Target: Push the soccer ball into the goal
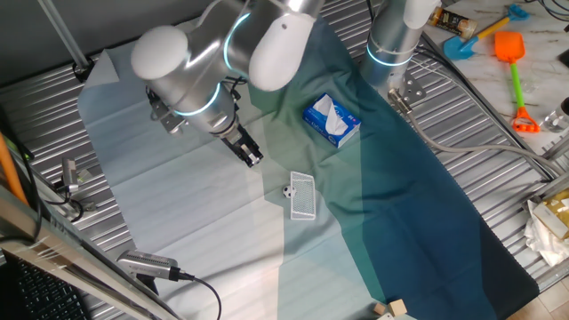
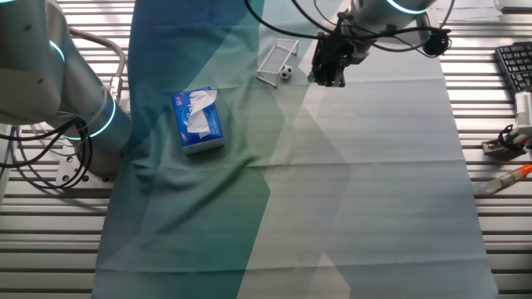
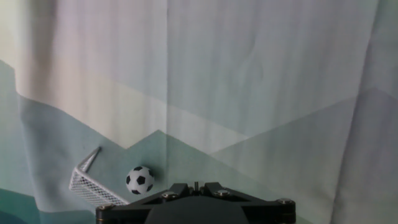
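Just beside the gripper (image 2: pixel 327 80) — soccer ball (image 2: pixel 285 73)

Table (image 1: pixel 498 133) of ribbed metal slats, draped with cloth (image 1: pixel 222 222) in pale grey, green and dark teal wedge pattern, creased. Marble-look surface (image 1: pixel 533 62) beyond one edge, holding orange-green toy rake (image 1: pixel 514 76) and blue toy shovel (image 1: pixel 462 44). Keyboard (image 2: pixel 515 66) near other edge. Even, soft light.

- A blue-and-white tissue box (image 1: pixel 332 121) lies on the dark green part of a cloth (image 1: pixel 427 222) of green and pale bands.
- Orange and blue toy spades (image 1: pixel 509 49) lie far right, off the cloth.
- A black cable (image 1: pixel 200 289) curls near left.
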You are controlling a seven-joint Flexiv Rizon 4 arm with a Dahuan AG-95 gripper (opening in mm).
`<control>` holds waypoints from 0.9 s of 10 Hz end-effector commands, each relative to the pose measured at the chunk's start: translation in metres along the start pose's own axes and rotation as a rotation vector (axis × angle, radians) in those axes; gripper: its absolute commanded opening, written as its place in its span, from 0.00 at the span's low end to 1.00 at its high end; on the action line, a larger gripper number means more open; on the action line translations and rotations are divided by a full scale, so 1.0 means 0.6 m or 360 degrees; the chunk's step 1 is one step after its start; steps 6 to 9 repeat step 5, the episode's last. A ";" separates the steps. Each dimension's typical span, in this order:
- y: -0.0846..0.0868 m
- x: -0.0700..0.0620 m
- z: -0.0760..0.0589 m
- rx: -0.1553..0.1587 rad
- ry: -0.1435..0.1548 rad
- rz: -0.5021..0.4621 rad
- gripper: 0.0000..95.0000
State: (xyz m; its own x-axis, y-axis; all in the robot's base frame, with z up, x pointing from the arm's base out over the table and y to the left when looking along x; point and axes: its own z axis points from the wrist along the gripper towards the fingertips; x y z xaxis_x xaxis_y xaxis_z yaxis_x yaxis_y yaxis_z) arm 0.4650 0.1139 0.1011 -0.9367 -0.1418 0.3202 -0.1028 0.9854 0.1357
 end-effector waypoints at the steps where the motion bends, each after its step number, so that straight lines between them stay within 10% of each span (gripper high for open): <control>1: 0.000 0.002 0.000 0.0001 -0.0008 -0.0009 0.00; 9: 0.001 0.004 -0.001 0.0001 -0.0003 -0.0012 0.00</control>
